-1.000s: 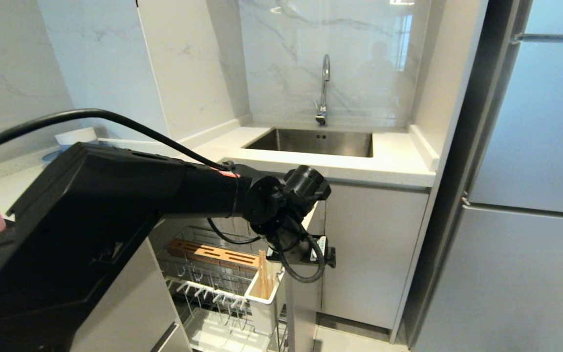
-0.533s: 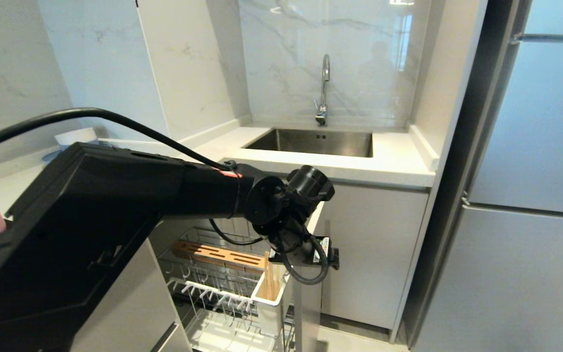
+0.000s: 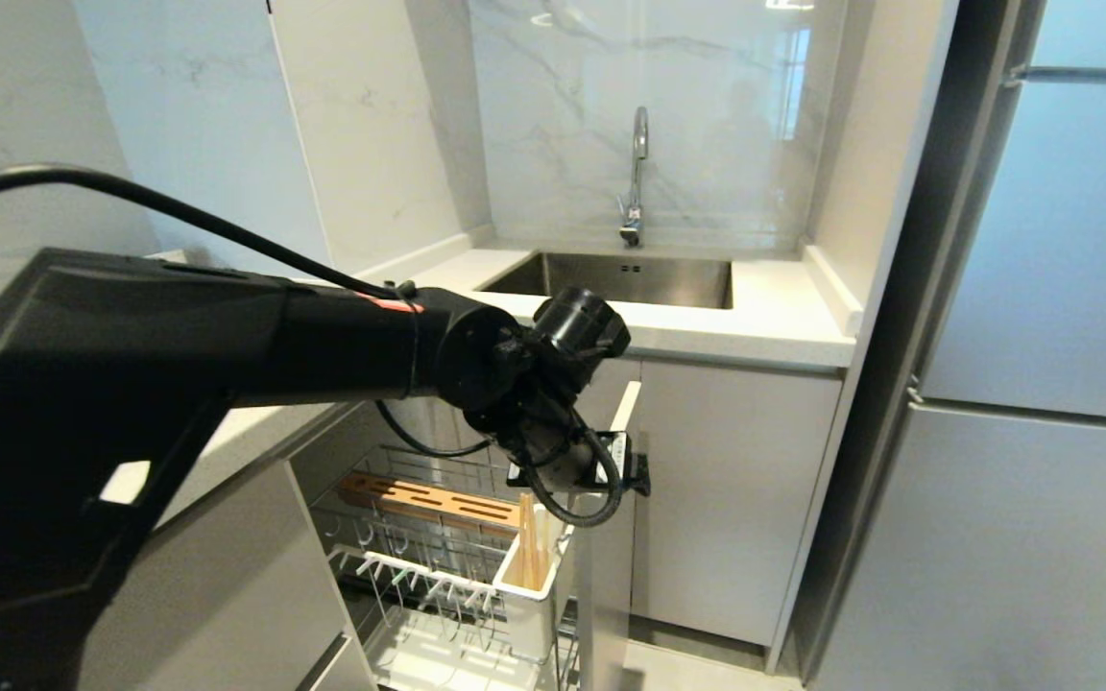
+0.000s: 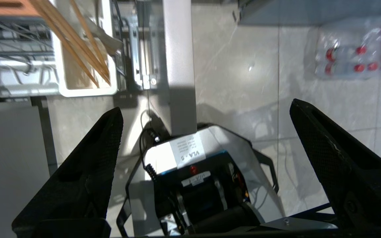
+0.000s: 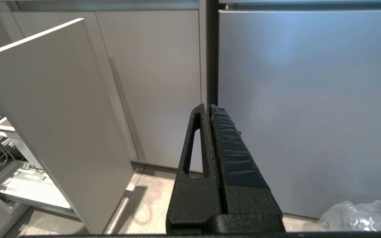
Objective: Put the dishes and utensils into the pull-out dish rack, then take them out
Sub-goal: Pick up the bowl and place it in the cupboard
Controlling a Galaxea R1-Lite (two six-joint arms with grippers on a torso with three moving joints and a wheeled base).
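Light-wood chopsticks (image 3: 528, 537) stand bundled in the white utensil holder (image 3: 529, 597) at the front corner of the pull-out dish rack (image 3: 423, 561), drawn out below the counter (image 3: 755, 321). Above them hangs the left claw (image 4: 203, 115), fingers spread wide and gripping nothing. The right claw (image 5: 212, 114), fingers pressed together, sits parked facing the grey cabinet fronts below the sink (image 3: 615, 278).
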